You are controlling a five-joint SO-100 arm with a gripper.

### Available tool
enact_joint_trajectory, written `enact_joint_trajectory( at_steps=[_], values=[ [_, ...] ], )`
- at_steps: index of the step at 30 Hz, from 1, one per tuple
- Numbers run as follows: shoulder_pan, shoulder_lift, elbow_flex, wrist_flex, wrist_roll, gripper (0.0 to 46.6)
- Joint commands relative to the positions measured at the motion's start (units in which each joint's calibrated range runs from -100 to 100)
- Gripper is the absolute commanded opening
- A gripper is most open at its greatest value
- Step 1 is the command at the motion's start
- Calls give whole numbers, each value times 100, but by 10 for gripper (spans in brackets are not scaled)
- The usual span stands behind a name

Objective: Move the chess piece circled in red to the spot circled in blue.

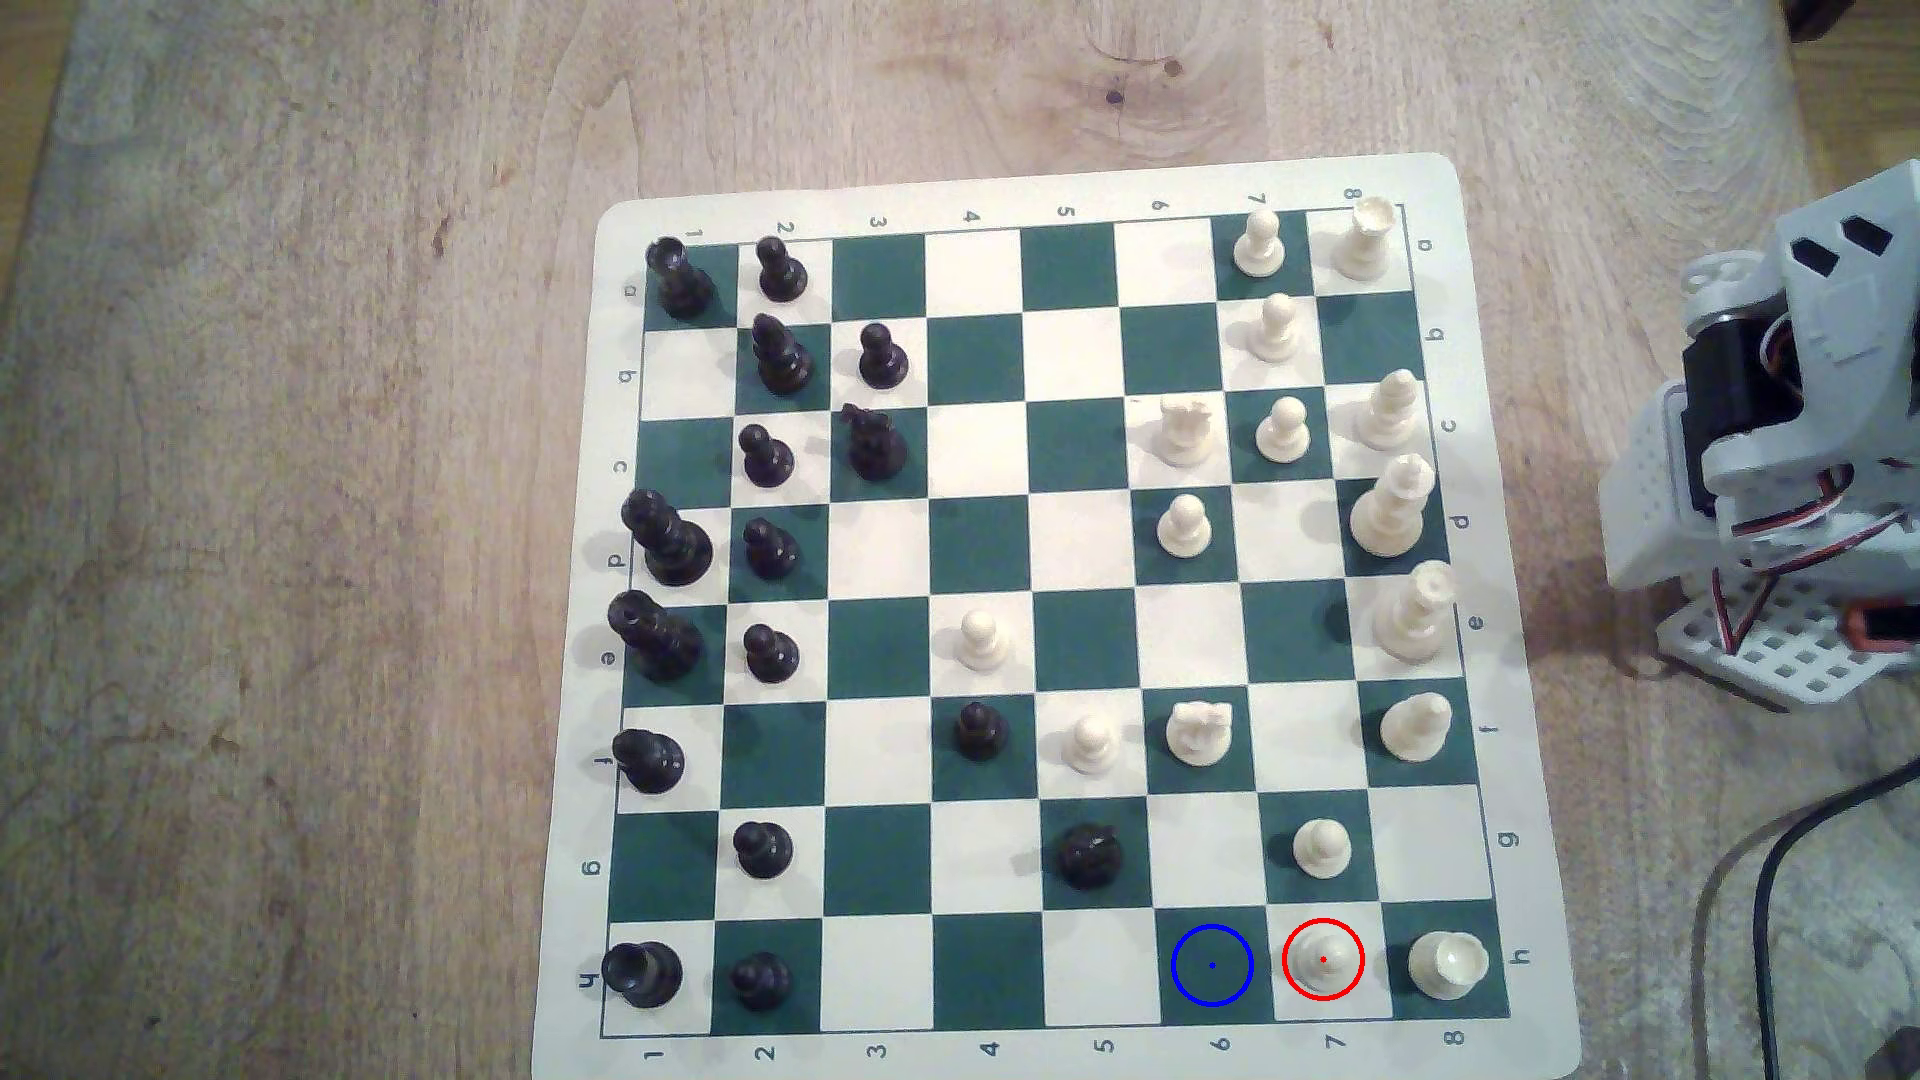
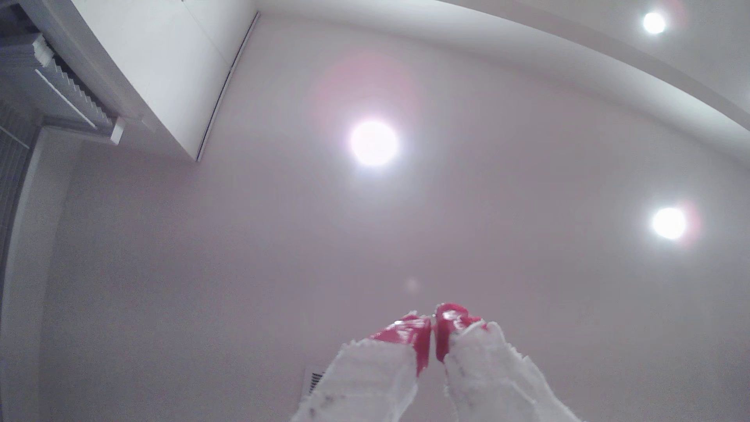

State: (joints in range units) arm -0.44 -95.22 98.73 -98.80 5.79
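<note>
The red-ringed cream pawn [image 1: 1323, 961] stands on a white square in the board's near row, beside the blue-ringed green square [image 1: 1211, 966]. The claw [image 2: 432, 324], red tips pressed together and empty, points at the ceiling.

- Board [image 1: 1439, 177]: dark green and white checks, cream border, dark lettering.
- Pawn [image 1: 1323, 961]: cream-white, ringed in red with a red dot.
- Spot [image 1: 1211, 965]: dark green, thin blue ring, blue dot.
- Rook [image 1: 1446, 964]: cream.
- Table [image 1: 312, 519]: pale wood grain, dark knot.
- Gripper [image 2: 432, 320]: white fingers, red pads [image 2: 410, 330].
- Ceiling [image 2: 487, 243] beyond the gripper: pinkish white.
</note>
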Motion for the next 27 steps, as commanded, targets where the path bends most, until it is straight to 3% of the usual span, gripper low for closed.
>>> enact_joint_trajectory(
  at_steps=[1,6,10,15,20,27],
  values=[
    [-288,-62,117,519,10,2],
    [-210,-53,117,2739,0,2],
    [-61,-53,-245,5556,-20,2],
    [-46,-53,-1161,8111,-29,2],
    [-210,23,-2666,12305,-54,6],
    [-335,881,-3409,13582,-107,7]
  ],
)
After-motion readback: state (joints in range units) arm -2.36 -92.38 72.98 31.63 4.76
